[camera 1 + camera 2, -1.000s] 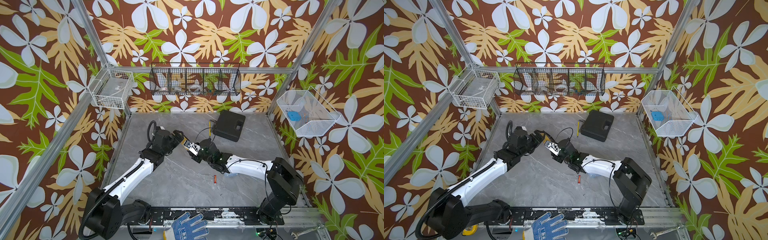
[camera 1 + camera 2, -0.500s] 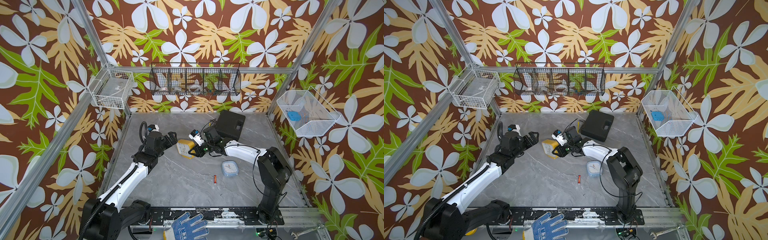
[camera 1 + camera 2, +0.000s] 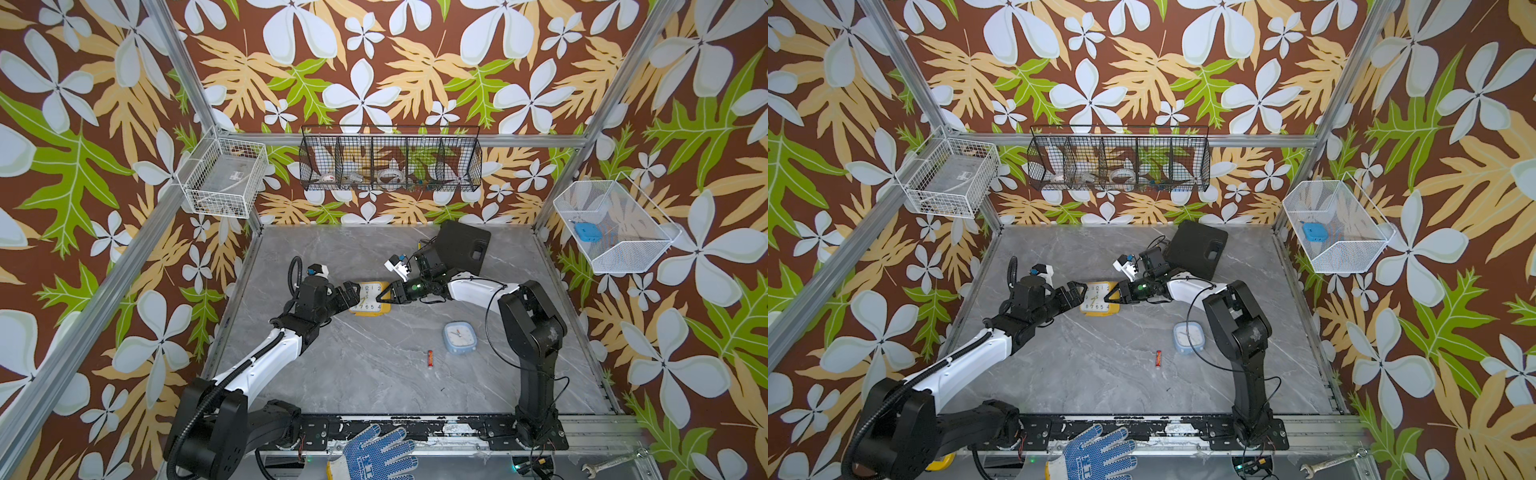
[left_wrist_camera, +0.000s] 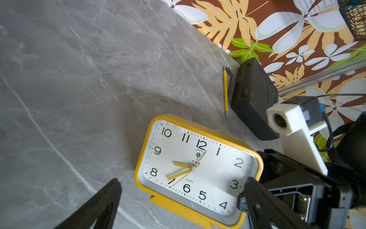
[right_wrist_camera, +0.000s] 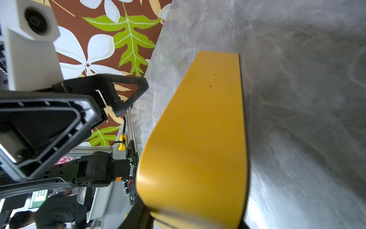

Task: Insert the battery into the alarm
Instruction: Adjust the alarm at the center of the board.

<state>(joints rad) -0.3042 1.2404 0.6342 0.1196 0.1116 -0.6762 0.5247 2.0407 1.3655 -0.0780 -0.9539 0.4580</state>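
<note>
Inward, right tool (image 3: 381,296) pinches yellow alarm (image 3: 368,306), left tool (image 3: 352,296) agape opposite.

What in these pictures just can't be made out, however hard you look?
Back of the yellow clock, where a battery would go: turned away in every view; the right wrist view shows only a plain yellow side.
Battery: too small in both top views to tell its ends apart.
Blue clock: its dial is too small to read in the top views.
Black wire basket: its contents blur behind the mesh.
</note>
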